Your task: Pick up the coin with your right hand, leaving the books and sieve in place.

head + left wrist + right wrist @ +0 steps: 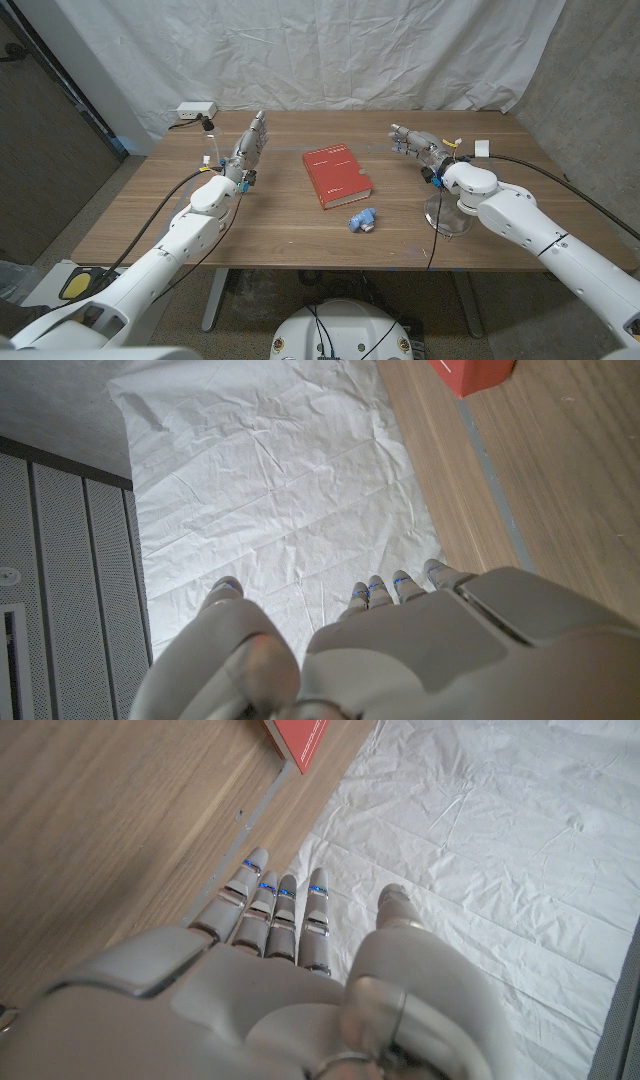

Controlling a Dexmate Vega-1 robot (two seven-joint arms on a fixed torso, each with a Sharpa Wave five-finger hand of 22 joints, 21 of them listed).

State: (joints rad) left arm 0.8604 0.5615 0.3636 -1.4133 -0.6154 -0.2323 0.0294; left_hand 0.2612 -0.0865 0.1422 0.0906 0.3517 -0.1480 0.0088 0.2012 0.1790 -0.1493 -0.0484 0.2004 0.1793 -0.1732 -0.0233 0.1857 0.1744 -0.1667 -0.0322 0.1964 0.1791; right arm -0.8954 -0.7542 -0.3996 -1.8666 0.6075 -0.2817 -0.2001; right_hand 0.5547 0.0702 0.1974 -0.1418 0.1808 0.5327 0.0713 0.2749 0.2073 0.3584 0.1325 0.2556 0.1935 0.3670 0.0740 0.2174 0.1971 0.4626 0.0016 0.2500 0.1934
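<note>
Head view: a red hardcover book point(336, 175) lies flat near the middle of the brown wooden table point(150, 220), and serves here as the landmark. Just in front of the book, toward the robot, lies a small blue plastic object point(362, 219); its exact kind is too small to tell. To the right of the book, a round metal wire sieve point(447, 217) stands on the table, partly under the right forearm. No coin can be made out anywhere on the table, so its place cannot be told.

The left hand point(248, 148) hovers to the left of the book, fingers stretched straight and close together, pointing toward the white wrinkled cloth backdrop point(330, 50), holding nothing. The right hand point(420, 143) is to the right of the book and beyond the sieve, fingers likewise extended side by side, with nothing in them. In the right wrist view its fingers point(270, 905) lie pressed together and the thumb stands apart.

Far left of the book, at the table's back corner, sits a white power strip point(194, 111).
</note>
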